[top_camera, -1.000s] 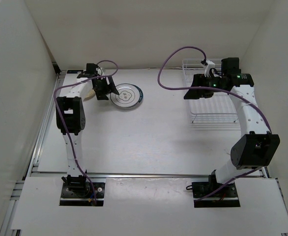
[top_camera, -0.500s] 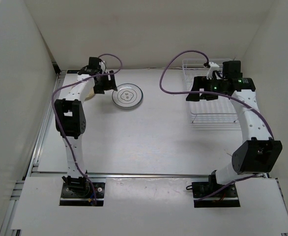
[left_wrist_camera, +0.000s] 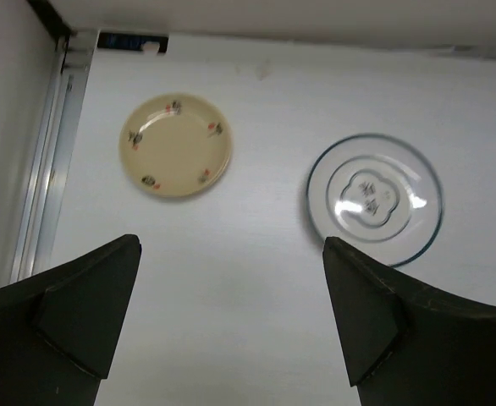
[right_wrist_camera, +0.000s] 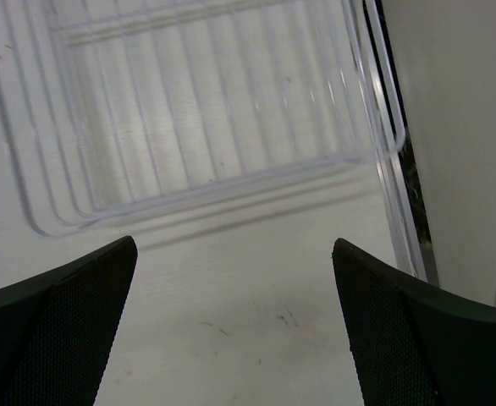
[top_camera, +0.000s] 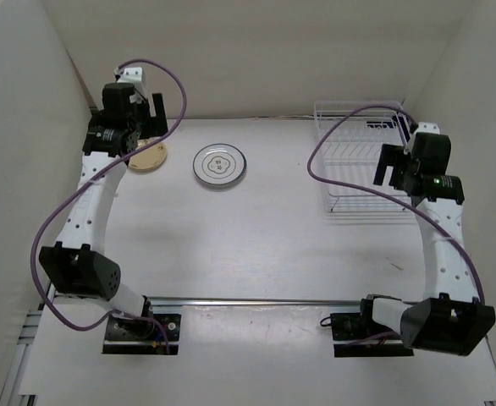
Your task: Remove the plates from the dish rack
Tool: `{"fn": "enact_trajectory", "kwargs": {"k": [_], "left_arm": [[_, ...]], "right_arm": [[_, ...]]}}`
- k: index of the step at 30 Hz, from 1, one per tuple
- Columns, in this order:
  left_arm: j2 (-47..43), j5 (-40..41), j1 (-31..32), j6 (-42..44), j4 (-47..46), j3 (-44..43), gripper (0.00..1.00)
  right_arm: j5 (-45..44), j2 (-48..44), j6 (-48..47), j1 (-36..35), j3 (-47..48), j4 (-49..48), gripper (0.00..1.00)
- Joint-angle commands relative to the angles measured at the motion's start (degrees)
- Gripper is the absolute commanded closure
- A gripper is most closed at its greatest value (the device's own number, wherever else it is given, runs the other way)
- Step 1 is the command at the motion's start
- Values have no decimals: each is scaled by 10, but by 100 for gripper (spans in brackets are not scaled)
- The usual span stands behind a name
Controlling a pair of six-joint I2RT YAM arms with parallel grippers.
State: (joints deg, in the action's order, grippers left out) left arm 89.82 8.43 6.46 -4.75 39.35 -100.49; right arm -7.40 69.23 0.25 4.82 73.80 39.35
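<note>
In the left wrist view, the left gripper [left_wrist_camera: 231, 245] is seen spread wide, with nothing between its fingers [left_wrist_camera: 70, 321], held above the white table [left_wrist_camera: 256, 110]. The cream plate [left_wrist_camera: 176, 145], marked with small coloured spots, is laid flat at the upper left of that frame. The white plate [left_wrist_camera: 375, 197] with a dark-ringed rim is laid flat at the right. Both are clear of the fingers and apart from each other. In the right wrist view, the right gripper [right_wrist_camera: 234, 244] is likewise held open and empty, and the dish rack [right_wrist_camera: 206, 110] fills the upper part of the frame beyond the fingertips. The table is enclosed by pale walls [top_camera: 248, 51], and a metal rail [left_wrist_camera: 45, 152] is seen along its left edge.
</note>
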Motion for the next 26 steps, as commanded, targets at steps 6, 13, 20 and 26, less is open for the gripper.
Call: {"fn": "enact_trajectory", "kwargs": {"k": [6,13,20,26], "left_arm": [[-100,46,-20,27,9,165,0],[-190,24,-42,4,9,282,0],[-238,41,-47,-7,4,354,0],[-265,21,-72,-19,4,382,0]], "right_arm": [[-115,-127,25,19,-130,-36,1],[-146,-219,35,25,-199,-25,1],[-166,-239,50,30,-228,-20,1],[-166,-239,40,30,-223,-20,1]]}}
